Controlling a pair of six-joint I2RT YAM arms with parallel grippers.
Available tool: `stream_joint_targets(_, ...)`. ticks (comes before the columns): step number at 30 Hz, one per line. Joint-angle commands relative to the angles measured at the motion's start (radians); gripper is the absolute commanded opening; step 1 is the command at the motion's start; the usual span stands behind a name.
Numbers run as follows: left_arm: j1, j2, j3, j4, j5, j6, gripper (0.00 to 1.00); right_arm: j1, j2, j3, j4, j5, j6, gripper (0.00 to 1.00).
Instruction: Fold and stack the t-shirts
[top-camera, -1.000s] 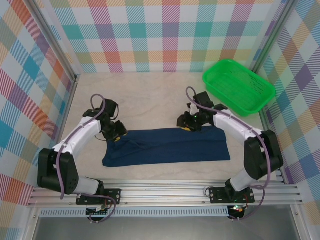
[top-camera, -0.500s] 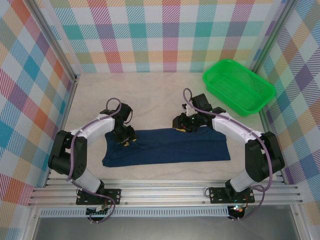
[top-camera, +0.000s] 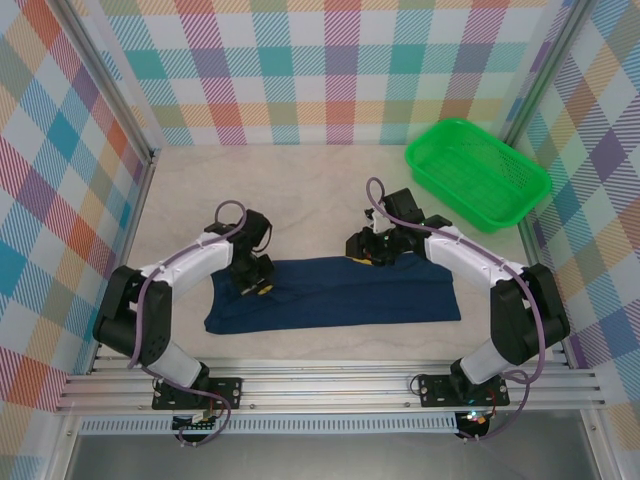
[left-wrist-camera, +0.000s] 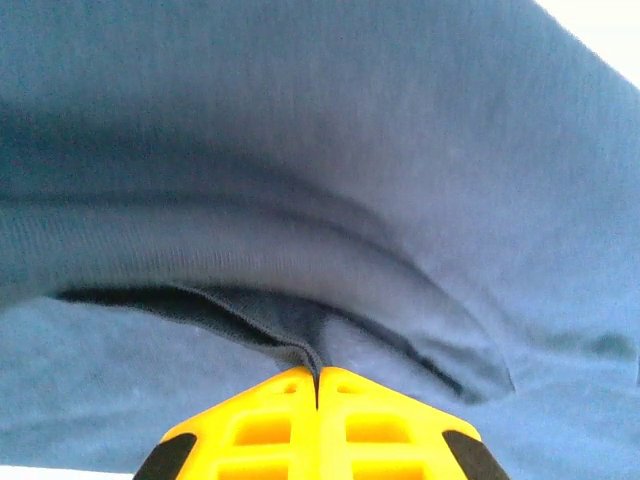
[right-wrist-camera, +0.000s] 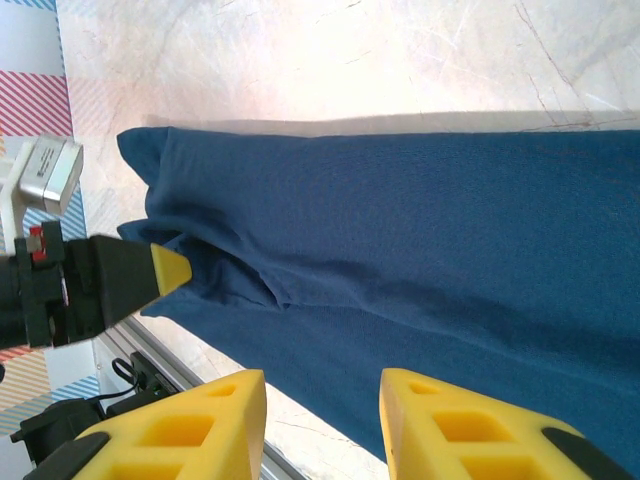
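Top: shirt (top-camera: 340, 292) lies as long folded strip near front of table (top-camera: 300, 190), between arms. Over last second, left gripper (top-camera: 255, 283) moved inward and down onto strip's left part. Right gripper (top-camera: 368, 252) barely shifted and sits at far edge, mid-strip.

Left wrist: jaws together, pinching raised cloth ridge. Grip looks made, lift likely next.

Right wrist: fingers (right-wrist-camera: 420, 400) apart over shirt, holding nothing. Probably must grasp before next fold.

Left arm (top-camera: 190, 260) farther right along t-shirt (top-camera: 350, 295)
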Motion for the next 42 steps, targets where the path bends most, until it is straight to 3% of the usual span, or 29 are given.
stream_joint_targets(1, -0.047, -0.055, -0.056, -0.042, 0.037, -0.12, 0.0, -0.004, -0.019, -0.012, -0.014, 0.001, -0.002, 0.35)
stream_joint_targets(12, -0.163, -0.062, -0.086, -0.023, 0.033, -0.268, 0.0, -0.004, -0.039, -0.035, -0.014, 0.003, 0.004, 0.35)
stream_joint_targets(23, -0.197, -0.067, -0.149, 0.081, 0.037, -0.313, 0.0, -0.004, -0.072, -0.074, -0.01, 0.006, 0.019, 0.35)
stream_joint_targets(25, -0.209, -0.064, -0.16, 0.137, 0.054, -0.31, 0.06, -0.004, -0.079, -0.082, -0.013, 0.006, 0.019, 0.35)
stream_joint_targets(28, -0.233, -0.068, -0.161, 0.209, 0.078, -0.303, 0.28, -0.004, -0.086, -0.092, -0.015, 0.006, 0.021, 0.35)
stream_joint_targets(33, -0.245, -0.081, -0.137, 0.226, 0.149, -0.264, 0.49, -0.004, -0.1, -0.099, -0.024, 0.015, 0.018, 0.35)
stream_joint_targets(36, -0.241, -0.107, -0.096, 0.159, 0.149, -0.223, 0.53, -0.004, -0.103, -0.099, -0.029, 0.024, 0.017, 0.35)
stream_joint_targets(42, -0.205, -0.134, -0.07, 0.165, 0.19, -0.201, 0.5, -0.006, -0.089, -0.114, -0.019, 0.044, 0.049, 0.35)
